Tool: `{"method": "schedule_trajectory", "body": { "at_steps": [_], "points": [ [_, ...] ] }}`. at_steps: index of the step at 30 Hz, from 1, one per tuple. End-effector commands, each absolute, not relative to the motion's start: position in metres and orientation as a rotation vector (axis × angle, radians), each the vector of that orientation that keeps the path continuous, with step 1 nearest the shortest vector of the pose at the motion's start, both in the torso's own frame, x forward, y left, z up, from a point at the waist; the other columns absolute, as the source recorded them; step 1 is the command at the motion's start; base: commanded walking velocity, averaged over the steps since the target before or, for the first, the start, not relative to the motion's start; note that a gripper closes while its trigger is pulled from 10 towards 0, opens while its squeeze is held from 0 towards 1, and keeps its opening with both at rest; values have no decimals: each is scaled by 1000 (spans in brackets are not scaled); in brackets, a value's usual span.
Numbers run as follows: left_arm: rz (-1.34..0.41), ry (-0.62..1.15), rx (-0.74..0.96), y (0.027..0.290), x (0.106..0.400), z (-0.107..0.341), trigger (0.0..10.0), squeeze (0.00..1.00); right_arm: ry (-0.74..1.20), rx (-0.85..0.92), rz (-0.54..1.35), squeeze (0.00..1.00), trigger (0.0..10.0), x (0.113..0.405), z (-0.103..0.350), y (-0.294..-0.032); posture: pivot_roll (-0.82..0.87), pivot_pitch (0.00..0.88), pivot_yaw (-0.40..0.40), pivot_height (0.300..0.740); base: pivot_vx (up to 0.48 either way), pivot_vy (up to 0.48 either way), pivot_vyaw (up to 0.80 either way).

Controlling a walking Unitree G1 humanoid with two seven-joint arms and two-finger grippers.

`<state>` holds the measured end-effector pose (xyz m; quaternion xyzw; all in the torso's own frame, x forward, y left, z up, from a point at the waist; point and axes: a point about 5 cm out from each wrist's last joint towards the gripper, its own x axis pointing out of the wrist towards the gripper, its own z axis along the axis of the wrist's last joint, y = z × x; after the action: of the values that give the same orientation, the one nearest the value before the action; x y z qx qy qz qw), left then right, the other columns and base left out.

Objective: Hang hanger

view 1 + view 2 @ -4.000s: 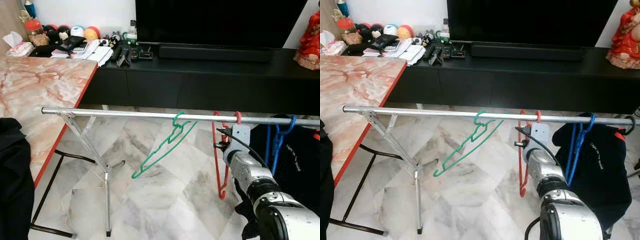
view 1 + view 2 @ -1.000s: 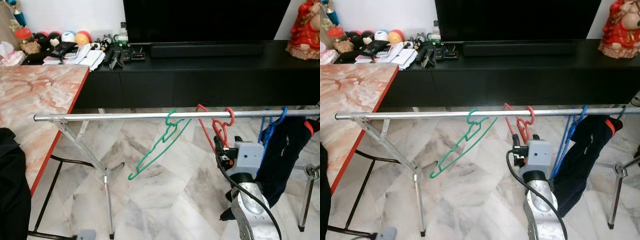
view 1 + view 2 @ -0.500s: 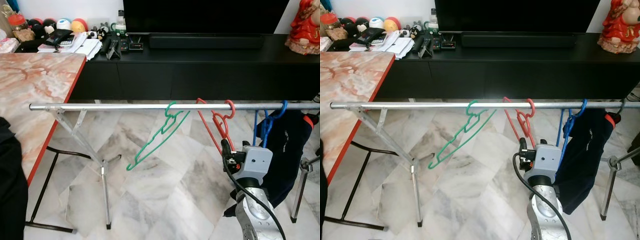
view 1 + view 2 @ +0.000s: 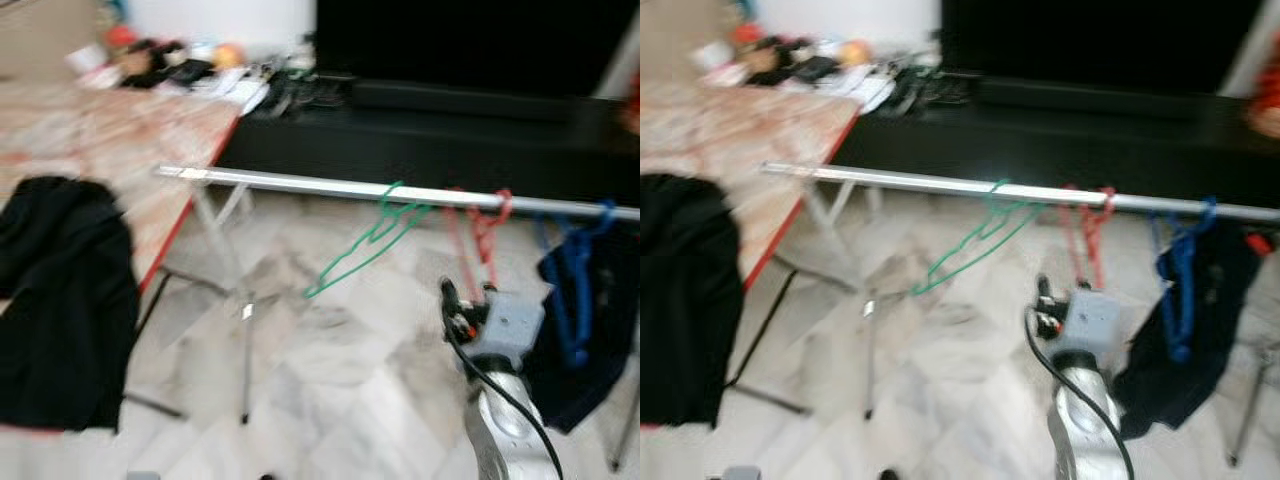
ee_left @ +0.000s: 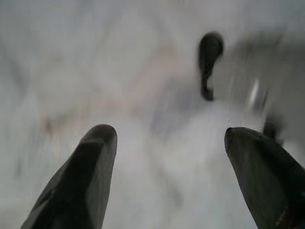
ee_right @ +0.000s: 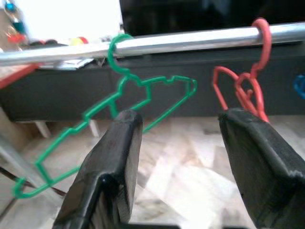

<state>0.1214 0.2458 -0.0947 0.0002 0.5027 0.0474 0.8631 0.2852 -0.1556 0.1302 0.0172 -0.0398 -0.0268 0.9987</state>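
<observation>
A silver clothes rail (image 4: 300,184) crosses the blurred eye views. On it hang a green hanger (image 4: 372,240), a red hanger, an empty blue hanger and a black hanger (image 4: 578,270) carrying a black garment. My right arm (image 4: 500,335) reaches up from below, short of the red hanger. In the right wrist view my right gripper (image 6: 183,157) is open and holds nothing, with the green hanger (image 6: 119,129) and the red hanger (image 6: 248,86) on the rail (image 6: 190,42) beyond it. My left gripper (image 5: 171,181) hangs open over the pale floor.
A marble table with a red edge (image 4: 130,140) stands at the left with a black cloth (image 4: 60,290) draped over it. A black TV console (image 4: 450,130) runs behind the rail. The rail's folding legs (image 4: 240,300) stand on the marble floor.
The whole picture has swung and blurred, so the camera has turned left; more of the table and black cloth shows. The right arm stays low under the rail, apart from the red hanger.
</observation>
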Motion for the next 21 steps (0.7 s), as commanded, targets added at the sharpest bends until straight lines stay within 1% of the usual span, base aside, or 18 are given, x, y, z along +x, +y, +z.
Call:
{"method": "schedule_trajectory", "body": {
  "at_steps": [1, 4, 11, 19, 21],
  "points": [
    [103, 1041, -3, 247, 128, -92, 10000, 0, -52, 29, -86, 0, 10000, 283, 124, -164, -45, 115, 7, 740, -300, 0, 0],
    [106, 1036, -6, 245, 131, -92, 10000, 0, -48, 30, -93, 0, 10000, 283, 124, -166, -44, 121, 3, 740, -296, 0, 0],
    [109, 1034, -14, 243, 132, -92, 10000, 0, -25, 31, -118, 0, 10000, 284, 121, -171, -50, 128, 1, 740, 0, 0, 0],
    [107, 1035, -9, 243, 133, -92, 10000, 0, 0, 37, -118, 0, 10000, 284, 118, -172, -63, 143, -1, 740, 0, 0, -749],
    [93, 1036, 17, 243, 133, -92, 10000, 0, 0, 46, -112, 0, 10000, 284, 118, -170, -61, 145, -2, 740, 0, 0, -781]
  ]
}}
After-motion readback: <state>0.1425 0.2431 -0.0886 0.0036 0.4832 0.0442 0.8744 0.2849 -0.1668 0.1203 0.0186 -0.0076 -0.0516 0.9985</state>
